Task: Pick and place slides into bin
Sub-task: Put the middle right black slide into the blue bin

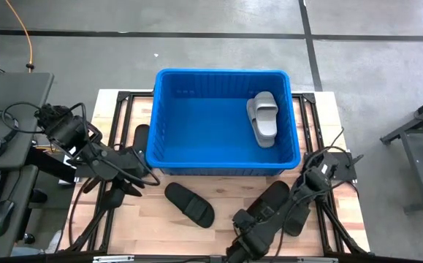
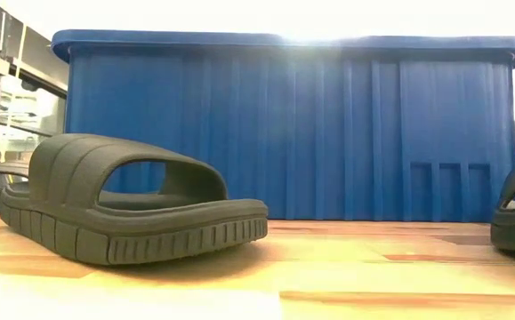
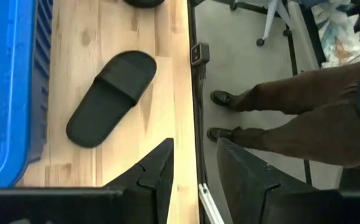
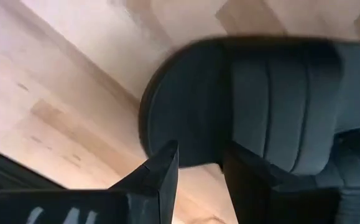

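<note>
The blue bin [image 1: 169, 120] stands at the table's far middle with one light grey slide [image 1: 264, 118] lying in its right part. A black slide [image 1: 189, 204] lies flat on the table in front of the bin. It also shows in the left wrist view [image 3: 111, 96] ahead of my open, empty left gripper [image 3: 195, 177], which is left of it [image 1: 134, 188]. A second black slide [image 1: 273, 196] lies to the right. My open right gripper [image 4: 201, 177] hangs close over its rounded end [image 4: 186, 106]. A third black slide [image 1: 139, 137] lies left of the bin. My right gripper comes at the right black slide from above, one finger [image 4: 254, 180] in front of its strap [image 4: 279, 106] and the other beside its rounded end. I cannot tell whether either finger touches it. The slide lies flat on the table.
The bin's tall front wall [image 2: 284, 133] stands behind the slides. A person's legs [image 3: 279, 106] stand on the floor just past the table's near edge. Bare wood [image 1: 226, 193] lies between the two front slides.
</note>
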### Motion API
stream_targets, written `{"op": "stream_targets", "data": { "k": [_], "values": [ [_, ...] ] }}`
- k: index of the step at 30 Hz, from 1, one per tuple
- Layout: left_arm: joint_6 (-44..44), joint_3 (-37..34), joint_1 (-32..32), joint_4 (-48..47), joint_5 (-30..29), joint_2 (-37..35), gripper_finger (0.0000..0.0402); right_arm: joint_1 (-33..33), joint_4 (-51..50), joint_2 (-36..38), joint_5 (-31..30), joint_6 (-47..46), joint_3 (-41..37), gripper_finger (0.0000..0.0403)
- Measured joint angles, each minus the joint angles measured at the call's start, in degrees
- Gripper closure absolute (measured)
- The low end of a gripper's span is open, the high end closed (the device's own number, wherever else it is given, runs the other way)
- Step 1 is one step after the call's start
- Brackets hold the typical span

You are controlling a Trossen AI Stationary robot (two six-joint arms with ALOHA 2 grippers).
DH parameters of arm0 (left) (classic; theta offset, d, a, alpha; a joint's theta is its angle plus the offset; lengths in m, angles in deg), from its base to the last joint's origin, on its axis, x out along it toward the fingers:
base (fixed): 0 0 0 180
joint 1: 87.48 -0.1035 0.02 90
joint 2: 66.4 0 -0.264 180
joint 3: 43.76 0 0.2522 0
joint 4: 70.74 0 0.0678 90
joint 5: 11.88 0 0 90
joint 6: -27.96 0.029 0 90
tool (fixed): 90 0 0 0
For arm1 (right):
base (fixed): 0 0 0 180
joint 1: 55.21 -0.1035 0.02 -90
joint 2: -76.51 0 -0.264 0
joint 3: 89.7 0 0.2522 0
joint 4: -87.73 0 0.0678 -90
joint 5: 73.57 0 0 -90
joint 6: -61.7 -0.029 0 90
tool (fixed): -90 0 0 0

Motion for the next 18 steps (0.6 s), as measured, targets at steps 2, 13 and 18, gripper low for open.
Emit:
{"op": "stream_targets", "data": {
  "k": [2, 13, 18],
  "values": [
    [-0.1, 0.0, 0.0, -0.7, 0.5, -0.6, 0.0291, 0.1, 0.2, -0.3, 0.6, -0.2, 0.0, 0.0289],
    [-1.6, 0.0, -0.1, -0.7, 0.5, -3.9, 0.0291, 0.8, 0.2, -1.0, -0.7, -2.5, -0.8, 0.0289],
    [-1.7, 0.0, -0.1, -0.7, 0.5, -4.1, 0.0291, 1.3, 0.1, -1.0, -0.6, -0.7, -1.1, 0.0289]
  ]
}}
